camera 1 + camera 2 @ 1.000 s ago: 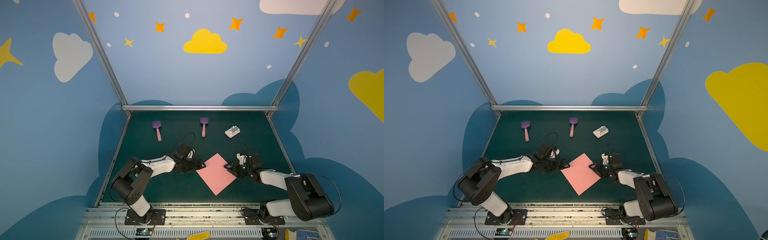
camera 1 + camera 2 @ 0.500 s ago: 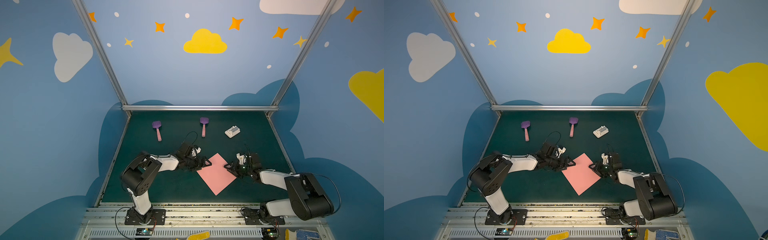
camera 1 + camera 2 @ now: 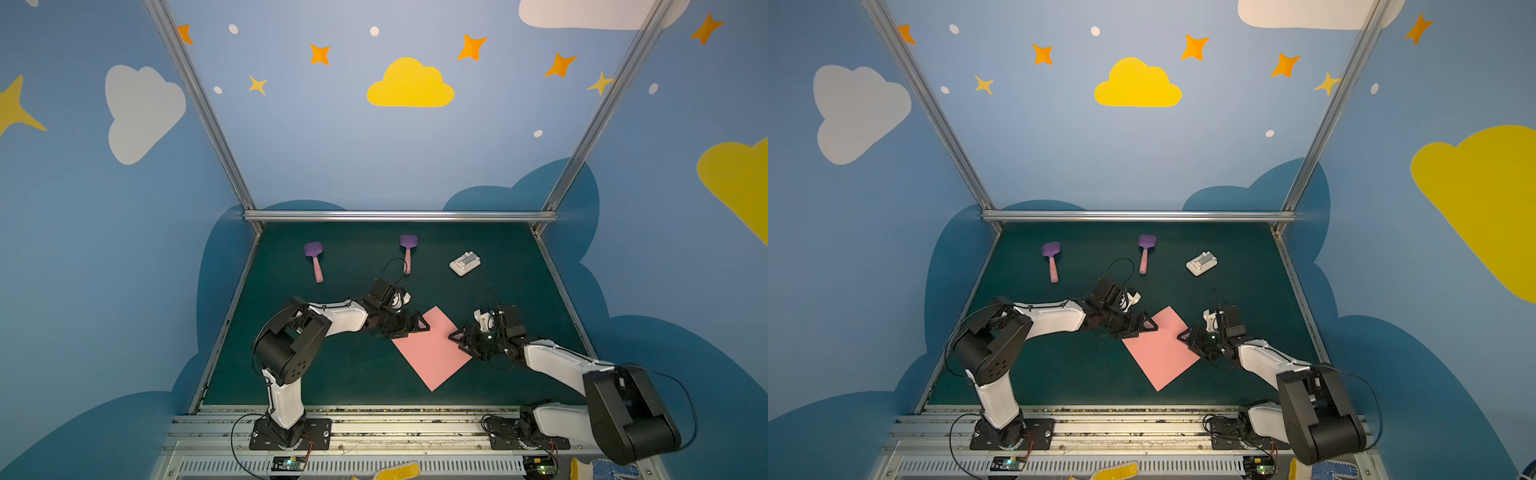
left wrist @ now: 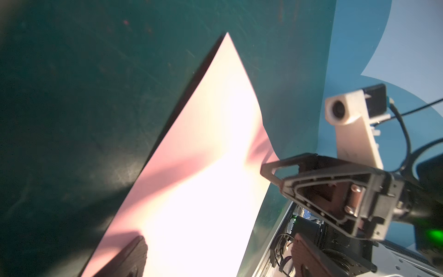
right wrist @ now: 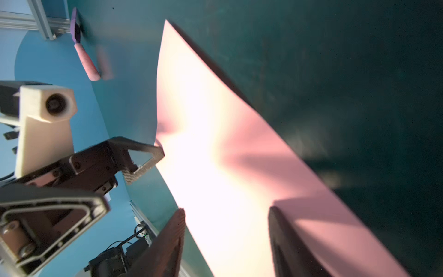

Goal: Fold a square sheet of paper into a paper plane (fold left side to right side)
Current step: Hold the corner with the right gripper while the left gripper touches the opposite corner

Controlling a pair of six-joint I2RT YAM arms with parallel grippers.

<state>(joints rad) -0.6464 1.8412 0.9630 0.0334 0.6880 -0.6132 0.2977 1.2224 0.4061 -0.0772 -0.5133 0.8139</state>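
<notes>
- Dark green mat (image 3: 332,374) in a blue booth painted with clouds and stars: the square sheet of paper (image 3: 432,353) lies unfolded near centre, one corner pointing to 12 o'clock.
- At its 10 o'clock edge, the left gripper (image 3: 415,327), jaws spread wide.
- At its 2 o'clock edge, the right gripper (image 3: 459,343), jaws apart.
- Toward 12 o'clock lie the purple spatulas (image 3: 314,259) (image 3: 407,251) and the white block (image 3: 464,263).

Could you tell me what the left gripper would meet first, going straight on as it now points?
Most likely the square sheet of paper: the left gripper points at its edge, with the right gripper farther along.
</notes>
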